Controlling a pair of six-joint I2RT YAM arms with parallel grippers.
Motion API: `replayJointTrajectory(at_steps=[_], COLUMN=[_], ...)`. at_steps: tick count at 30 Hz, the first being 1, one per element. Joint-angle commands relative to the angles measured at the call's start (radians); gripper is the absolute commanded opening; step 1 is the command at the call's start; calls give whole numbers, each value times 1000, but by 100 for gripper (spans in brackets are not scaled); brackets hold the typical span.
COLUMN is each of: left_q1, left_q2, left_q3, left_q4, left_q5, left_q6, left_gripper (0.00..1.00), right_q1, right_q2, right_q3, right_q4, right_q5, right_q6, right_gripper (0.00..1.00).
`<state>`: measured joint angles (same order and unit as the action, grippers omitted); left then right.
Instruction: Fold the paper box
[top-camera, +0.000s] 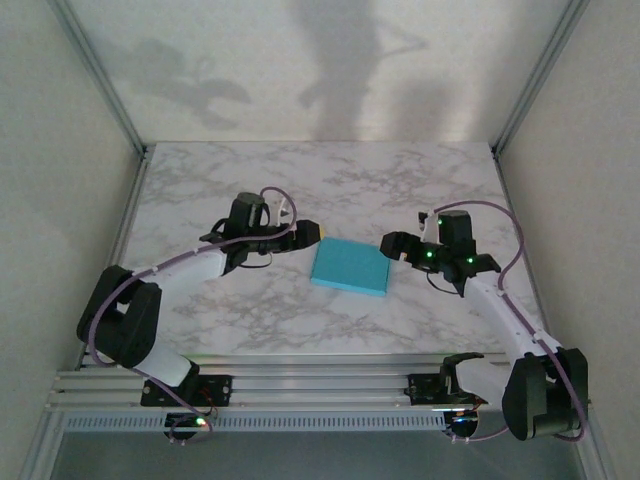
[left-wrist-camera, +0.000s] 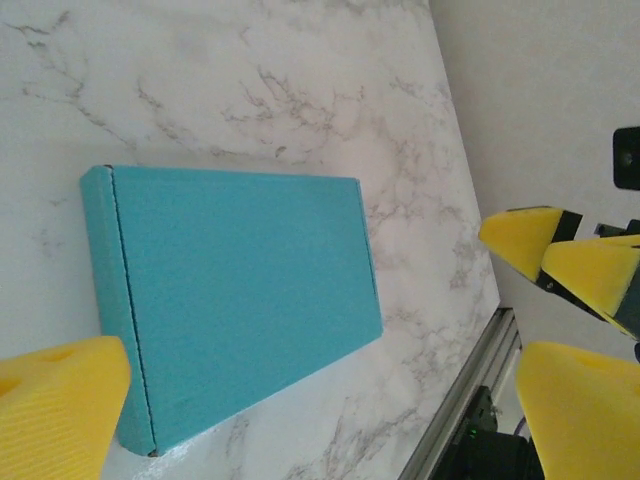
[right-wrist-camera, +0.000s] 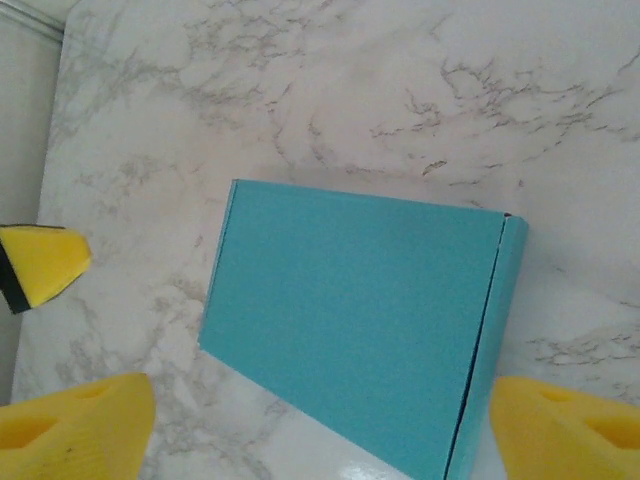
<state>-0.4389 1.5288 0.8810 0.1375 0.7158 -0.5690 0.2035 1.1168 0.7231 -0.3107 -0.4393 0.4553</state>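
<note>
A shallow rectangular paper box (top-camera: 349, 266) of thin cardboard, turquoise on every face shown, is seen lying flat and closed on the white marble-patterned desk (top-camera: 300, 180), about midway across it. A narrow side wall, set off by a crease, is seen along one edge of the box in both wrist views. In the top view the box is turned slightly askew to the desk's edges.

The left claw (top-camera: 308, 233) is held just beside the box's left end, towards its far corner, and its jaws are parted. In the left wrist view its yellow foam pads (left-wrist-camera: 60, 415) are spread wide, one in front of a box corner and the other well clear of the box on the opposite side. The nearer pad does not touch the cardboard. Nothing is gripped by this claw.

The right claw (top-camera: 392, 244) is held just beside the box's right end, also towards the far corner, and is likewise spread open. In the right wrist view its yellow pads (right-wrist-camera: 75, 425) are parted wide, with the box seen between them. Nothing is gripped by this claw either.

Beyond the box, each claw's pads are caught by the opposite wrist camera. The grooved aluminium rail (top-camera: 320, 385) carrying both arm bases is seen on the near side of the box, well apart from it.
</note>
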Motion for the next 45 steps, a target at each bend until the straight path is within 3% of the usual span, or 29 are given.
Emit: replayJointTrajectory(at_steps=[1, 9, 15, 24, 30, 38, 45], left_q1=[-2, -40, -26, 52, 78, 226, 386], left_q2=[-15, 39, -61, -224, -354, -510, -518], left_q3=[-19, -32, -82, -83, -166, -407, -552], left_q4=[-29, 3, 56, 60, 100, 335, 517], left_q5=[-38, -94, -294, -488, -708, -896, -837], left_q6=[5, 33, 134, 277, 381, 389, 414], left_gripper=[99, 99, 99, 99, 99, 100, 99], right_q1=[4, 17, 26, 25, 25, 22, 18], right_q2=[15, 87, -4, -161, -238, -253, -188], right_q3=[-12, -72, -165, -199, -194, -221, -186], right_q4=[-41, 43, 119, 176, 185, 245, 252], right_q5=[3, 1, 210, 415, 541, 681, 742], right_q6=[9, 23, -27, -65, -103, -174, -202], right_gripper=[99, 99, 99, 99, 99, 99, 99])
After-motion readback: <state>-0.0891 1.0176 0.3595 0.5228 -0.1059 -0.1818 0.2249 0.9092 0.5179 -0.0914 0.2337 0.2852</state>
